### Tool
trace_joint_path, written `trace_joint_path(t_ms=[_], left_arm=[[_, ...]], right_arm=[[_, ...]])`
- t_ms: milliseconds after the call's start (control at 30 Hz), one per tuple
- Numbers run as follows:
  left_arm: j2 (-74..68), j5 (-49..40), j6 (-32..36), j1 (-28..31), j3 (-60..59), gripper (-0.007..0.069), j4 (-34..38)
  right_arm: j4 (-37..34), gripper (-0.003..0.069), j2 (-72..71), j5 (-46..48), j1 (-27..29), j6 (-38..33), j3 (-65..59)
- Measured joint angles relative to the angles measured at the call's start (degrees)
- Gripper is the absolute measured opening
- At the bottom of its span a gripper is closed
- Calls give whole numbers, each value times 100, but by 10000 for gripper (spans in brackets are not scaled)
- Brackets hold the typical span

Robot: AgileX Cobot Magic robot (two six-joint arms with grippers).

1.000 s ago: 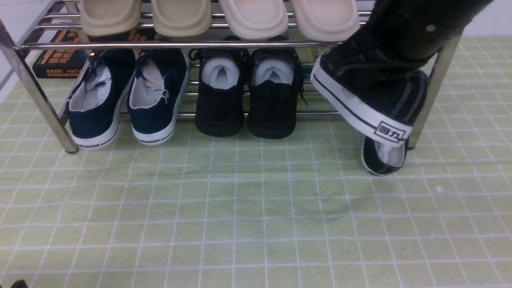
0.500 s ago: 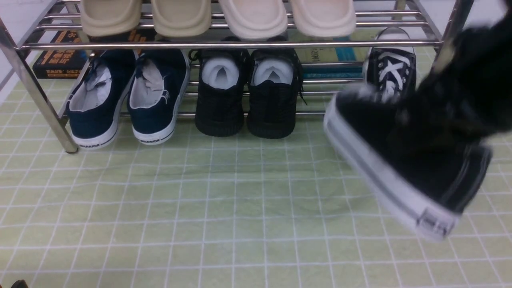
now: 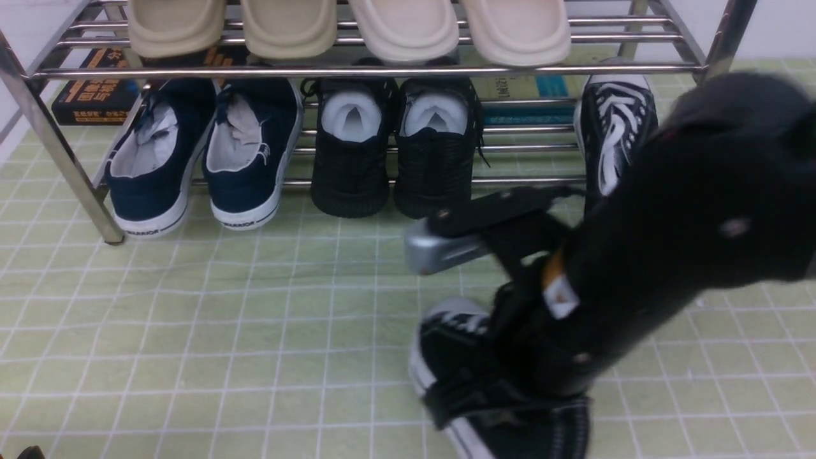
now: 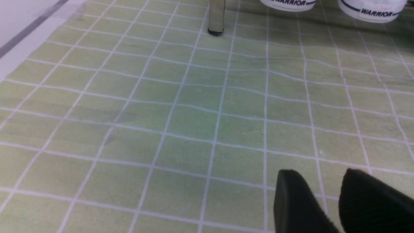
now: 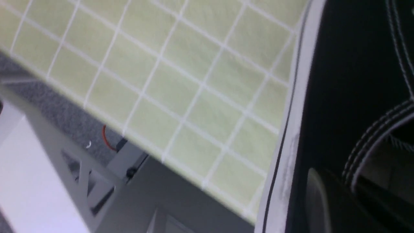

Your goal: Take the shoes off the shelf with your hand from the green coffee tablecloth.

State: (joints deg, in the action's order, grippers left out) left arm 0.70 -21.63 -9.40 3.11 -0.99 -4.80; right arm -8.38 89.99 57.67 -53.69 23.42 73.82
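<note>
Held shoe: a black canvas low-top sneaker with white laces, toe cap and striped sole [image 3: 456, 331] is near the tabletop's near edge, right of the middle, with its toe cap toward the far edge. Whether its sole touches the cloth cannot be told.
Right tool: the black right tool [image 3: 510, 382], on a bulky black arm [image 3: 688, 210], is clenched on this sneaker's upper from above.
Second shoe: a matching black canvas sneaker [image 3: 615, 121] stands on the lower tier at the rack's right end, partly hidden by the arm.
Shelf: a two-tier rack of shiny chrome tubes [image 3: 357, 71] runs along the tabletop's far edge.
Cloth: a pale green cloth with a thin white grid [image 3: 255, 319], slightly wrinkled, covers the tabletop.
Left tool: the black left tool [image 4: 325, 181] is released, its fingers apart over bare cloth and grasping nothing.
Lower tier, other pairs: navy canvas sneakers [image 3: 197, 159] sit at the left end and all-black mesh sneakers [image 3: 395, 159] in the middle.
Upper tier: beige slippers [image 3: 350, 29].
Behind the rack: books [image 3: 95, 89] lie flat.
</note>
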Motion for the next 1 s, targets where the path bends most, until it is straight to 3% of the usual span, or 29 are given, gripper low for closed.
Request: trace_joint_path(t_ms=[333, 800, 1000], left_arm=[[0, 0, 0, 0, 0, 241, 0], [0, 0, 0, 0, 0, 241, 0], [0, 0, 0, 0, 0, 241, 0]], right_arm=[[294, 11, 817, 109, -75, 385, 996], [785, 16, 910, 772, -75, 888, 1325], [1693, 17, 1284, 488, -138, 1423, 1285]])
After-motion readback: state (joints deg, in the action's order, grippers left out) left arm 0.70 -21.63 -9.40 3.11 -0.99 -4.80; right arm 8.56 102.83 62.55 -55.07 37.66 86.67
